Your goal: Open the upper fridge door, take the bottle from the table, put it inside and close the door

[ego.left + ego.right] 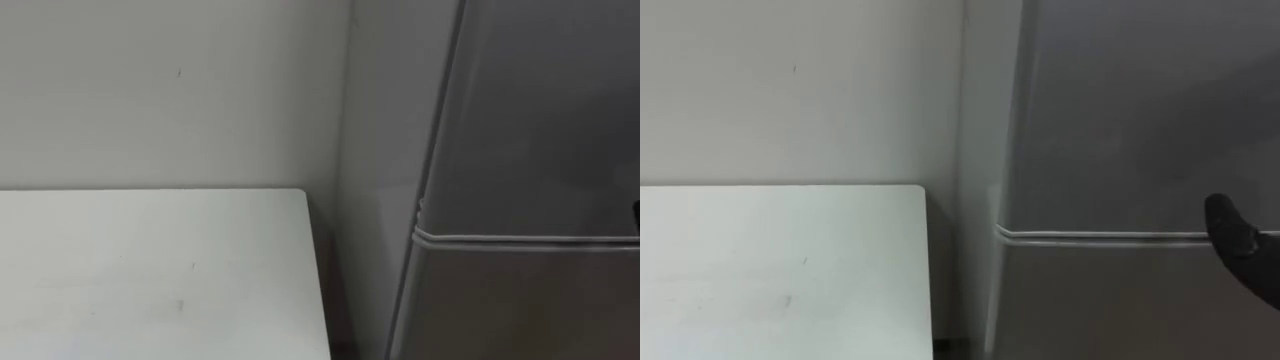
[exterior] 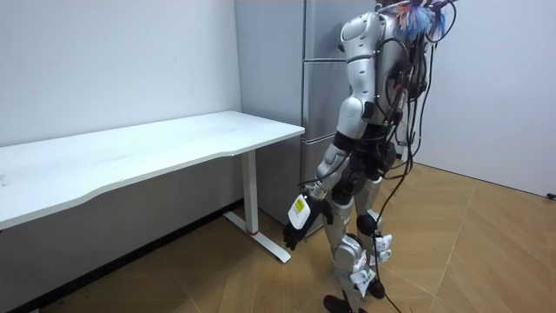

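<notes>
My left hand [image 2: 294, 230] hangs by my thigh, fingers relaxed, empty. Past the desk [image 1: 150, 270], a dark shape before the closed fridge [image 1: 1120, 120] is perhaps my right hand [image 1: 1235, 240]; its grip, and where the bottle is, I cannot tell. Next move: pull open the upper door [image 1: 540, 120]

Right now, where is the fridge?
In the eye views the fridge stands on the right, close beside the white table's right end, with the wall behind both.
</notes>
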Motion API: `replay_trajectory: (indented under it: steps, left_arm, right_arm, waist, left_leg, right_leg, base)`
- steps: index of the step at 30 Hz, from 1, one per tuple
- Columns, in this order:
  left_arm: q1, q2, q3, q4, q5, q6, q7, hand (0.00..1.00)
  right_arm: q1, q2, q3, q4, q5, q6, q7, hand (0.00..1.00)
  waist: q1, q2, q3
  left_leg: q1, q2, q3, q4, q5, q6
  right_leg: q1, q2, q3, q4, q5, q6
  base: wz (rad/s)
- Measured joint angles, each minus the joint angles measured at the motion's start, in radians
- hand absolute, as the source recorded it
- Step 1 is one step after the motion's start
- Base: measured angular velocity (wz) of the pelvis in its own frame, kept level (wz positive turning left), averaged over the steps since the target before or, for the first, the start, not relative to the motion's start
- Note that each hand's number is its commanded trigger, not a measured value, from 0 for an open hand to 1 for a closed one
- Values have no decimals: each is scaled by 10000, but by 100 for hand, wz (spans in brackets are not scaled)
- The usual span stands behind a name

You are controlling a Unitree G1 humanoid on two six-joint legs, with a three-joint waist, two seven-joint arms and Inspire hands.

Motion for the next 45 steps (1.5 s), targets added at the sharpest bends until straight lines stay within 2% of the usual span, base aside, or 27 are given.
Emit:
replay_trajectory:
  steps: [4,5,8,17,23,28,30,34,37,39,41,45]
  left_arm:
    - [1,24,-29,35,-24,-15,-22,0]
    - [-30,47,-113,53,-20,-26,-21,0]
    - [-208,66,-399,170,-12,-61,-19,0]
    - [-209,92,-623,168,-11,-146,12,0]
    - [-259,109,-618,122,-5,-134,14,0]
    - [-275,181,-635,39,-64,-79,12,0]
    - [-272,207,-636,40,-64,-82,11,0]
    - [-157,207,-621,58,-67,-102,12,0]
    - [64,207,-607,46,-70,-98,11,0]
    - [208,206,-607,45,-69,-99,-58,0]
    - [247,207,-555,44,-66,-126,-169,0]
    - [427,204,-31,39,-77,-381,-286,0]
  right_arm:
    - [-341,-2,357,9,-11,-1,59,0]
    - [-529,-2,523,26,-22,-11,53,0]
    - [-650,-1,979,43,-27,-207,27,0]
    - [-654,17,1228,238,-476,-433,-215,0]
    - [-752,21,1317,641,-916,-550,-505,0]
    - [-1076,21,1692,1952,-1576,-1084,-853,0]
    - [-1414,18,1808,2517,-1592,-1236,-994,0]
    - [-1552,15,1639,3274,-1505,-1579,-1059,0]
    - [-1552,15,1553,3393,-1501,-1601,-1056,0]
    - [-1552,16,1412,3632,-1533,-1802,-1048,0]
    - [-1540,15,1348,3675,-1527,-1872,-1045,0]
    - [-1518,14,1207,3672,-1127,-1994,-1049,0]
  waist:
    - [94,20,5]
    - [113,18,33]
    - [262,8,34]
    - [371,21,34]
    - [639,83,48]
    - [783,107,61]
    - [797,105,68]
    - [794,45,58]
    - [815,7,50]
    - [799,-12,42]
    - [784,-6,34]
    - [768,-9,-26]
  left_leg:
    - [2,1,-88,25,1,-1]
    - [69,2,-114,15,1,-1]
    - [174,1,-224,-10,-3,-8]
    - [122,-9,-408,22,4,-22]
    - [113,-2,-408,37,5,-24]
    - [128,18,-527,156,4,-23]
    - [128,5,-690,247,4,-21]
    - [149,-65,-1012,324,46,-21]
    - [109,-78,-1078,366,69,-15]
    - [94,-103,-1160,377,93,1]
    - [82,-127,-1210,379,110,14]
    - [96,-230,-1314,434,118,38]
  right_leg:
    - [33,4,-14,0,6,-9]
    - [122,6,-51,-17,7,-12]
    - [324,5,-191,-129,13,-20]
    - [329,4,-330,-146,27,-39]
    - [318,-2,-451,-160,52,-74]
    - [347,23,-471,-150,141,-128]
    - [410,28,-503,-159,171,-152]
    - [667,13,-724,-482,185,-115]
    - [675,0,-783,-483,186,-99]
    - [672,-123,-994,-492,153,-37]
    - [745,-125,-980,-495,157,-26]
    - [805,-90,-965,-479,188,-61]
  base:
    - [1]
    - [8]
    - [11]
    - [1]
    - [-4]
    - [-7]
    - [2]
    - [21]
    - [11]
    - [13]
    - [11]
    - [7]
